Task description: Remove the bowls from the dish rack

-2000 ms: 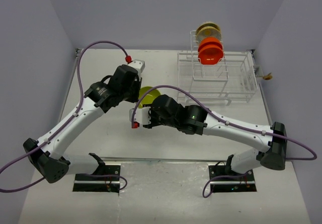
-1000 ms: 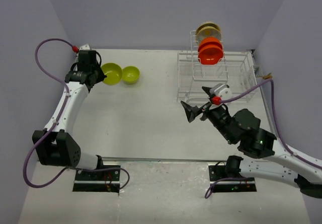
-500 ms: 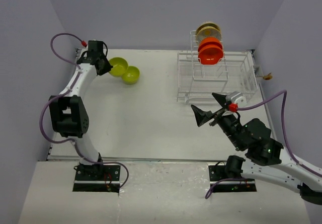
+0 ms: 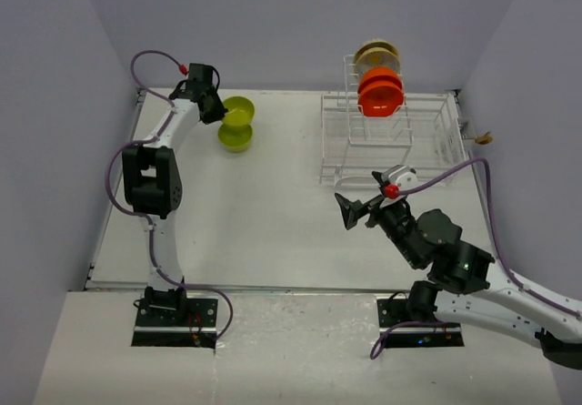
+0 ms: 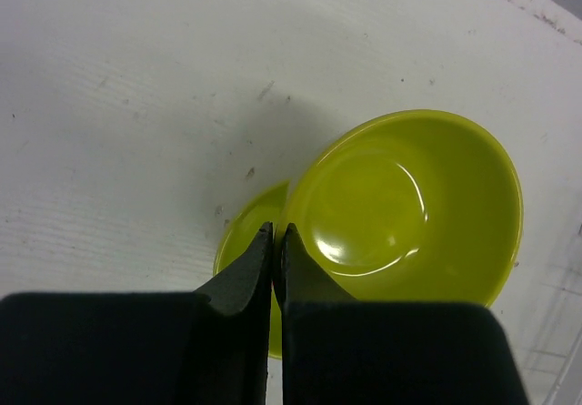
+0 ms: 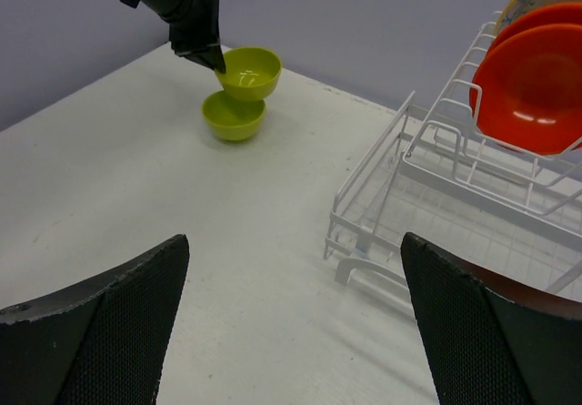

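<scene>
My left gripper point(image 4: 215, 107) is shut on the rim of a lime-green bowl point(image 5: 409, 205), holding it just above a second lime-green bowl point(image 4: 236, 137) on the table at the far left. In the left wrist view the lower bowl point(image 5: 244, 241) shows beneath the fingertips. The white dish rack point(image 4: 427, 155) stands at the far right. Orange-red bowls point(image 4: 380, 94) and a cream bowl point(image 4: 376, 56) stand on edge in its upright section. My right gripper point(image 4: 361, 207) hangs open and holds nothing, in front of the rack. Its wrist view shows the rack point(image 6: 400, 164) and both green bowls point(image 6: 250, 70).
Grey walls close in the table on the left, back and right. A small tan object point(image 4: 483, 136) sits at the table's right edge beside the rack. Purple cables loop from both arms. The left arm point(image 4: 150, 182) stands tall along the left side.
The left gripper has carried its green bowl rightward, from beside the other green bowl to just over it. The right gripper, still open, has shifted a little left and nearer.
</scene>
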Motion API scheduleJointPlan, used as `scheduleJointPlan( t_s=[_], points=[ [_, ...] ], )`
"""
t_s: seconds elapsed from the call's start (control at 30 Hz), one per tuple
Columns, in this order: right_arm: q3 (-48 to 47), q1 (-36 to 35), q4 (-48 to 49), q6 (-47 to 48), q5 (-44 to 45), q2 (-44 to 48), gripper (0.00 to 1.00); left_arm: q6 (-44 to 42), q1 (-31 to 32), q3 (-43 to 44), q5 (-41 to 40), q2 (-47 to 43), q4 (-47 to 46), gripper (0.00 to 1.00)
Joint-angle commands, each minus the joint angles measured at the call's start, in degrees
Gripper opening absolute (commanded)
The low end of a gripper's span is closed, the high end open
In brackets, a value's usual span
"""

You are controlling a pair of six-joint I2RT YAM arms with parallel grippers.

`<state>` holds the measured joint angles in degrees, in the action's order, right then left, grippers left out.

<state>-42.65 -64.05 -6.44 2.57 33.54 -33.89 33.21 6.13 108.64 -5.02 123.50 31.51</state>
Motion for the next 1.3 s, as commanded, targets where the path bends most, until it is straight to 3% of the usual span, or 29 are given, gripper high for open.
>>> scheduleJointPlan(
  t_s=[0.0, 0.67, 0.9, 0.97, 1.23, 1.27],
  points=[
    [0.11, 0.16, 0.90, 0.24, 1.35, -1.62, 0.99, -1.57, 0.11, 2.28, 0.00, 0.42, 0.57, 0.00],
    [0.47, 0.16, 0.81, 0.60, 2.94, -3.20, 0.99, -0.87, 0.72, -7.30, -2.98, -6.69, 1.19, 0.00],
    [0.55, 0.15, 0.81, 0.68, 2.94, -3.46, 0.99, -0.43, 0.72, -9.14, 0.35, -7.22, -0.12, 0.01],
    [0.64, 0.16, 0.90, 0.60, 2.67, -3.38, 0.99, -0.25, 0.72, -9.32, 1.32, -7.22, -0.39, 0.12],
    [0.56, 0.16, 0.81, 0.07, 2.85, -3.29, 0.99, 0.89, 0.55, -13.36, 2.99, -12.05, -1.80, 0.41],
    [0.55, 0.16, 0.81, 0.07, 2.85, -3.46, 0.99, 1.24, 0.55, -15.45, 3.60, -14.32, -2.15, 0.54]
  ],
)
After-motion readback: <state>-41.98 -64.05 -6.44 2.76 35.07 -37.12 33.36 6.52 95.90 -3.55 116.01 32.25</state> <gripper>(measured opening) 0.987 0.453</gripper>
